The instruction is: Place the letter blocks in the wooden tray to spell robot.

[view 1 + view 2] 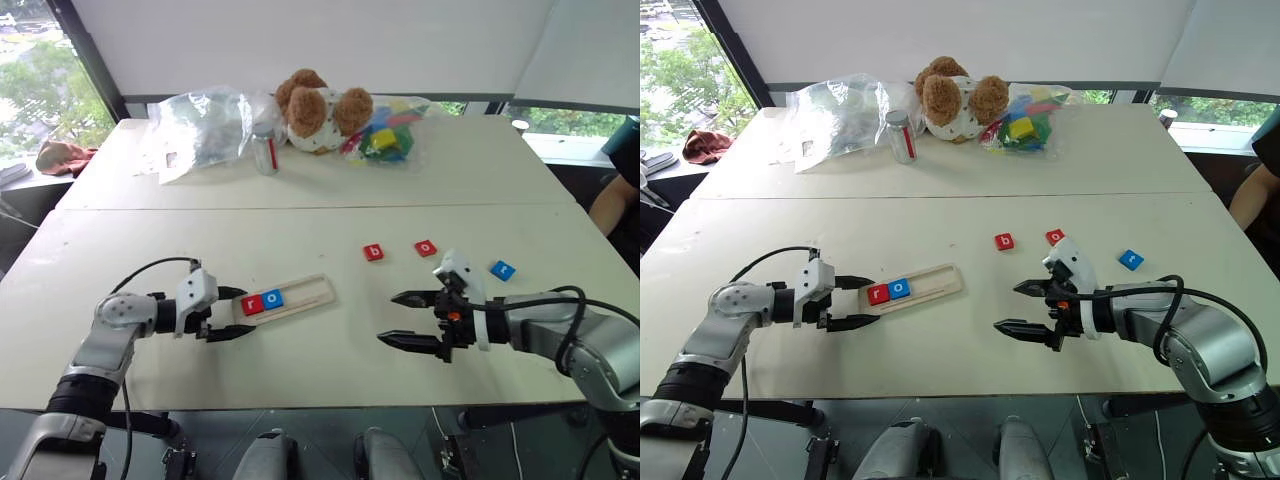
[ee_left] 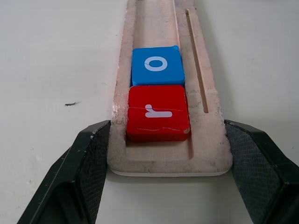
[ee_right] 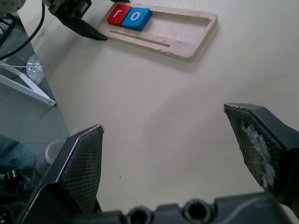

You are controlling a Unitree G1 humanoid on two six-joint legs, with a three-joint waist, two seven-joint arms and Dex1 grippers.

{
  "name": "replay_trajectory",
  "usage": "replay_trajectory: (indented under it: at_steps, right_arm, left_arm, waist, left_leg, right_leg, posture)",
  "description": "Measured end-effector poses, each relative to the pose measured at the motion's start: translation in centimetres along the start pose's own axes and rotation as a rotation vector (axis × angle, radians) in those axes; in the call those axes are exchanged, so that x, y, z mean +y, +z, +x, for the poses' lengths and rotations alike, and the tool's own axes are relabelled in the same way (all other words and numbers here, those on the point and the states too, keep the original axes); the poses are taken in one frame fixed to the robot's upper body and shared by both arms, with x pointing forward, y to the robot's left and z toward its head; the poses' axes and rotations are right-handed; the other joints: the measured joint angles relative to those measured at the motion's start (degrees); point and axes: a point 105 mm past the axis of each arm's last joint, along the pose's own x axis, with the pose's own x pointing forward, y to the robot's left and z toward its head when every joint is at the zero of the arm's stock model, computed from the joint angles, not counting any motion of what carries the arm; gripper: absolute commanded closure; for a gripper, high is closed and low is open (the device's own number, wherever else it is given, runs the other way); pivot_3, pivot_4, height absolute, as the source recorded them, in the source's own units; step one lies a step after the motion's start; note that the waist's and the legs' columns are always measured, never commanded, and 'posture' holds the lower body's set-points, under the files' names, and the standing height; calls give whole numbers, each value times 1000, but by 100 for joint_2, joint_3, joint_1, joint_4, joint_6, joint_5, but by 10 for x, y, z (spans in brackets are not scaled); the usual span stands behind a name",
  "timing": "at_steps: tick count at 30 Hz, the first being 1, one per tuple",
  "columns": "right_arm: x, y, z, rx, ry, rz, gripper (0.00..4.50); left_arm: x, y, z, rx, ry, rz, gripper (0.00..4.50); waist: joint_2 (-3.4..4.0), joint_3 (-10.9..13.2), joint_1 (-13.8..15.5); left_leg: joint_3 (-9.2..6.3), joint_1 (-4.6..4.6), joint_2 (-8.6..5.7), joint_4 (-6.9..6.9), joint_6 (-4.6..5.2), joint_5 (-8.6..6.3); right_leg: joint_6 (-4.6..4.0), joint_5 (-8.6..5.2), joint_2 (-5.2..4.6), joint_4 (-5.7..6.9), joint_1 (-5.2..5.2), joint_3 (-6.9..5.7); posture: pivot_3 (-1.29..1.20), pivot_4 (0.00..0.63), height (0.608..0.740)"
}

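Observation:
The wooden tray (image 1: 305, 292) lies in front of me, left of centre, slightly angled. At its left end it holds a red "r" block (image 2: 156, 112) and, beside it, a blue "o" block (image 2: 156, 65). My left gripper (image 1: 243, 311) is shut on the tray's left end, one finger against each long side (image 2: 96, 149). On the table to the right lie a red "b" block (image 1: 373, 252), a red "o" block (image 1: 426, 247) and a blue "r" block (image 1: 502, 269). My right gripper (image 1: 388, 318) hovers open over bare table, in front of those three blocks, holding nothing.
At the table's far side sit a teddy bear (image 1: 318, 108), a clear plastic bag (image 1: 205, 125), a small jar (image 1: 264, 150) and a bag of multicoloured toy blocks (image 1: 385, 135). A person's arm (image 1: 615, 195) shows at the right edge.

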Motion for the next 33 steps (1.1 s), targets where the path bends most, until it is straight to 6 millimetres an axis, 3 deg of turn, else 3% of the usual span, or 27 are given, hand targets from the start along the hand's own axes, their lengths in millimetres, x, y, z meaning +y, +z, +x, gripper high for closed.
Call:
replay_trajectory:
  at_steps: [5,14,16,17,22,25,28,33]
  right_arm:
    - [-20,-15,-30,30,-146,48,0]
    - [-24,-29,-46,38,-258,76,0]
    - [-22,-27,-46,32,-264,63,0]
    - [-21,-26,-46,32,-267,59,0]
    - [-23,-24,-41,12,-281,56,0]
    - [-31,-11,-34,-43,-311,33,0]
    - [-46,11,-19,-144,-375,14,0]
    - [-67,34,27,-257,-457,106,0]
  left_arm:
    - [-6,41,53,-68,-216,115,1385]
    - [0,39,87,-46,-295,120,1385]
    - [0,37,88,-49,-298,120,326]
    - [0,37,88,-55,-295,120,31]
    - [1,36,87,-64,-284,112,31]
    - [1,35,81,-63,-272,120,31]
    - [1,29,57,-17,-261,118,31]
    - [9,42,-4,8,-155,46,31]
  waist:
    - [-3,0,101]
    - [-9,4,-68]
    - [-10,4,-61]
    - [-10,4,-59]
    - [-12,3,-58]
    - [-13,4,-95]
    - [-16,6,-197]
    - [-15,7,-237]
  left_leg:
    - [4,-12,-9,4,7,-3]
    - [13,0,2,6,11,-2]
    - [13,5,2,9,11,-1]
    - [13,5,2,9,11,-1]
    - [9,5,2,9,11,-2]
    - [11,8,4,9,10,-1]
    - [8,6,11,3,7,0]
    - [7,1,18,-9,-2,4]
  right_leg:
    - [1,1,0,-6,-7,1]
    - [4,1,29,12,-7,-1]
    - [4,1,28,11,1,-1]
    - [4,1,28,11,2,-1]
    - [5,0,28,11,2,0]
    - [5,1,29,13,1,4]
    - [4,0,32,19,-10,5]
    - [3,0,34,25,-26,7]
  posture:
    - [0,150,740]
    - [0,150,740]
    - [0,150,740]
    - [0,150,740]
    - [0,150,740]
    - [0,150,740]
    - [0,150,740]
    - [0,150,740]
